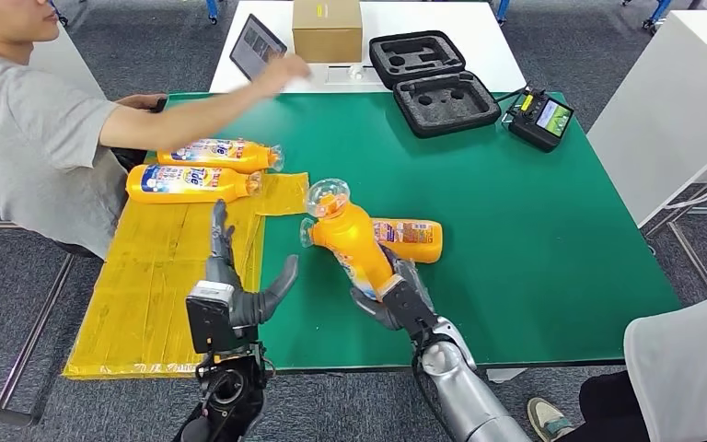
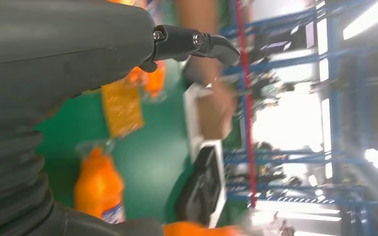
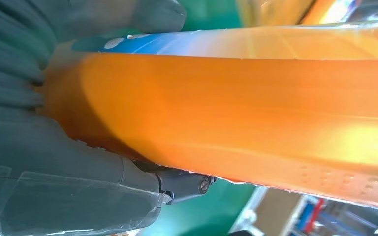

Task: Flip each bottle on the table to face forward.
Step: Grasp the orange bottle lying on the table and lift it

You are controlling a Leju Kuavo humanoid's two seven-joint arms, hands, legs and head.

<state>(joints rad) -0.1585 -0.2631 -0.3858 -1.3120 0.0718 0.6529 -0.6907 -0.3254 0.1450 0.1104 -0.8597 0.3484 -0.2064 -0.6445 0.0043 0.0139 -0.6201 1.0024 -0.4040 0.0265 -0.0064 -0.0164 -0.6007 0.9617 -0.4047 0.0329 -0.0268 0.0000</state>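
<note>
My right hand (image 1: 396, 299) grips the base of an orange bottle (image 1: 354, 239) and holds it tilted above the green table (image 1: 534, 230), its plain back toward me and its clear-wrapped cap up. Up close, that bottle (image 3: 236, 103) lies across my right hand (image 3: 54, 162). Behind it another orange bottle (image 1: 411, 239) lies on its side, label up. Two more labelled bottles (image 1: 216, 153) (image 1: 189, 182) lie on the yellow sheet (image 1: 147, 285) at the left. My left hand (image 1: 239, 290) hovers open over the sheet's edge, empty; the thumb (image 2: 197, 42) shows in the left wrist view.
A person seated at the left reaches an arm (image 1: 193, 106) across the table's far edge. A black foam case (image 1: 433, 83), a controller (image 1: 540, 118), a cardboard box (image 1: 328, 29) and a tablet (image 1: 256, 44) stand at the back. Another person's leg (image 1: 681, 368) is at right.
</note>
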